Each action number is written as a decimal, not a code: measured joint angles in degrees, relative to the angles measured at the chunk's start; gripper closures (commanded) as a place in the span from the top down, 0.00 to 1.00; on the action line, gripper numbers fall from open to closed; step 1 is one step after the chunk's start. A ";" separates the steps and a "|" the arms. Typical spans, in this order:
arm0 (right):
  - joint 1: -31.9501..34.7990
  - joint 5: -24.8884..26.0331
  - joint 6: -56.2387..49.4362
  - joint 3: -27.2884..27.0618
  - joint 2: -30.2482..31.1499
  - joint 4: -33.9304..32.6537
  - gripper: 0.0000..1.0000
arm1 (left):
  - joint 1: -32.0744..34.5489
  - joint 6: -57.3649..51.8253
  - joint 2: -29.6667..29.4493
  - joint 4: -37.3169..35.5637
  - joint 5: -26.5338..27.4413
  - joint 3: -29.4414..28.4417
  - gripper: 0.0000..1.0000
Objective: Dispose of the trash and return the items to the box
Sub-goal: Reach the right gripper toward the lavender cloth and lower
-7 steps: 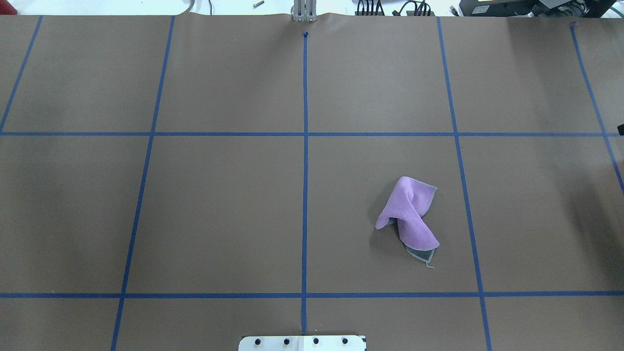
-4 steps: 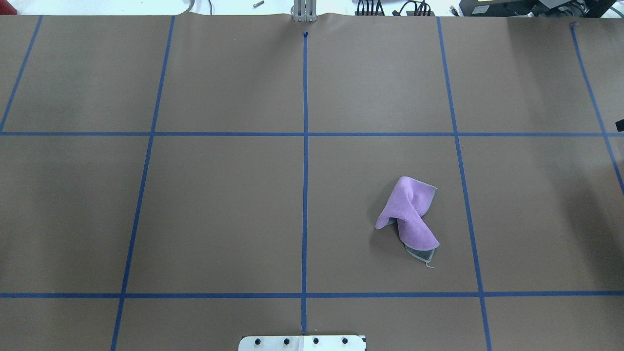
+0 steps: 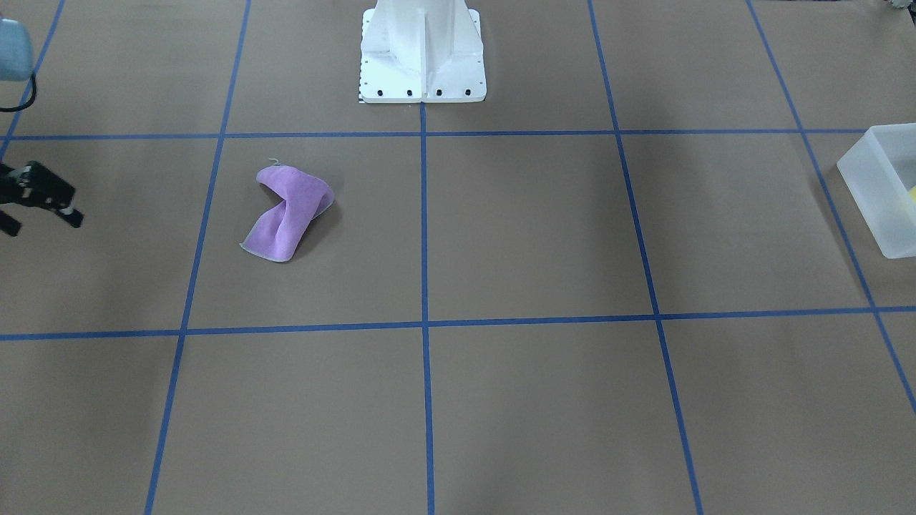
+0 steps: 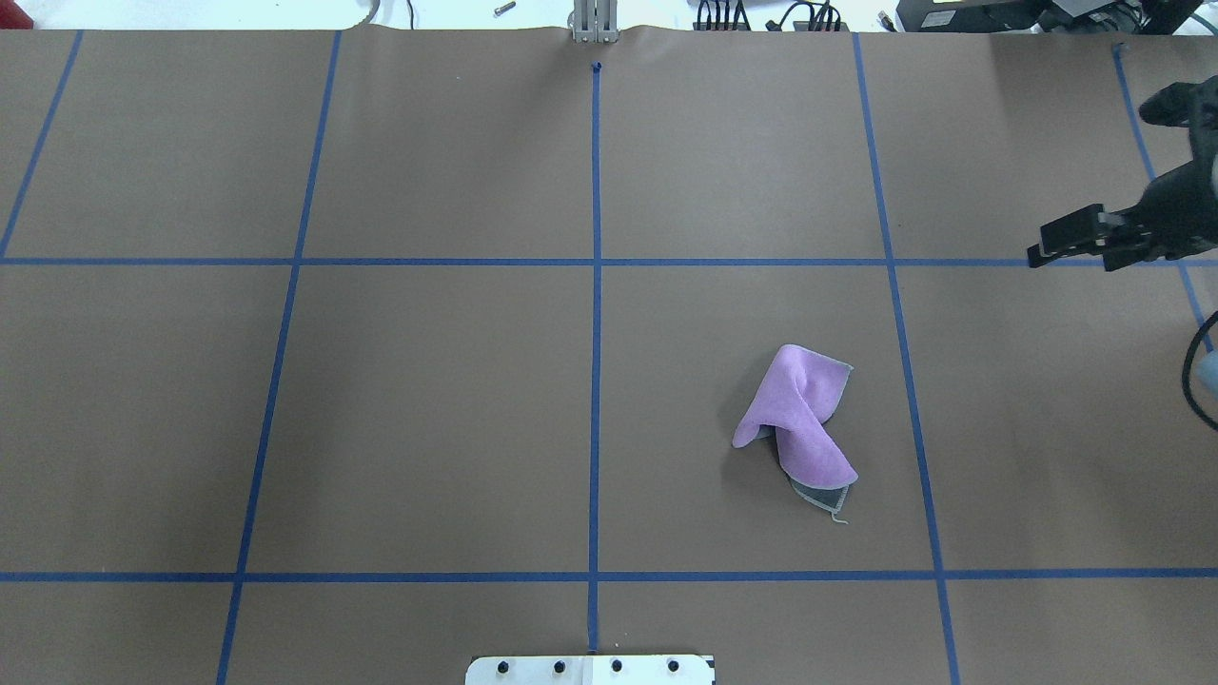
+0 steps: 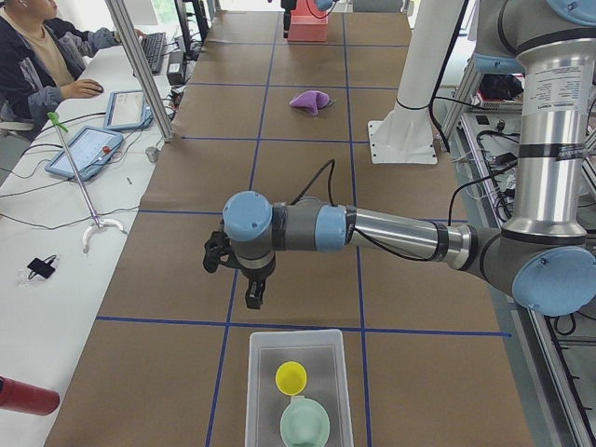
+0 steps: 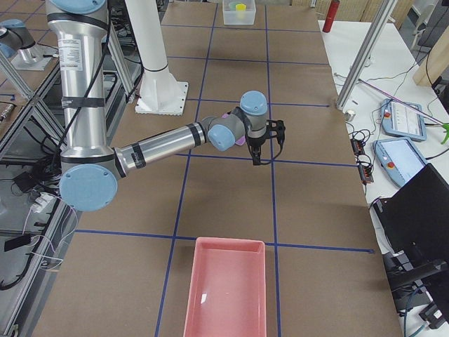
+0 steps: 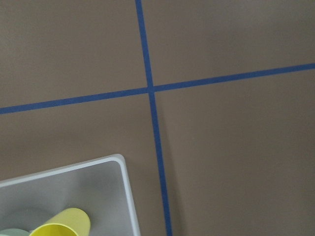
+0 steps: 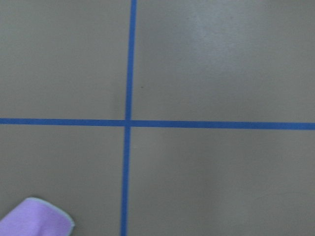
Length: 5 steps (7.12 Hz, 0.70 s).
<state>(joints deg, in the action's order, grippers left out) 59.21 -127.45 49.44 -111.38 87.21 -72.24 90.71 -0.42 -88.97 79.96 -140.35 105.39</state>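
While one cloth lies out, both arms hang empty

Since the small yellow plastic tumbler cup point(image 5: 291, 376) and the pale mint-green round bowl point(image 5: 304, 424) already sit close together inside the translucent frosted-white rectangular plastic box point(image 5: 256, 391) at the table's left end, the returning part looks done. That would explain why the left gripper point(image 5: 251, 296) hangs over bare brown paper just beside the box, carrying nothing I can see; whether its fingers are apart or together, I cannot tell from this side view.

What is left appears to be the crumpled purple cloth point(image 4: 799, 419), lying on the right half of the table, apart from everything else. The right gripper point(image 3: 44, 225) hovers near it but not over it, fingers spread and empty, probably readied for a grasp. A salmon-pink rectangular tray point(image 6: 224, 288) waits at the right end, likely the place for trash
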 measured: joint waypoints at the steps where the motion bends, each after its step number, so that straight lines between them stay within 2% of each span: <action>1: -6.99 4.62 8.03 -1.96 -2.33 -0.26 1.00 | -3.03 7.51 -0.29 2.01 -0.02 2.49 0.98; 3: -20.40 14.58 17.97 -3.23 -5.96 -1.00 0.99 | -7.66 19.29 0.06 9.40 0.04 4.03 0.98; 5: -29.10 20.74 22.96 -2.55 -8.24 -1.55 0.99 | -8.53 21.71 0.33 11.41 0.10 4.52 0.98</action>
<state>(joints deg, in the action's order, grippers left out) 30.11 -106.71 72.39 -113.93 78.98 -73.79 82.18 21.29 -88.64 91.37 -140.25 109.91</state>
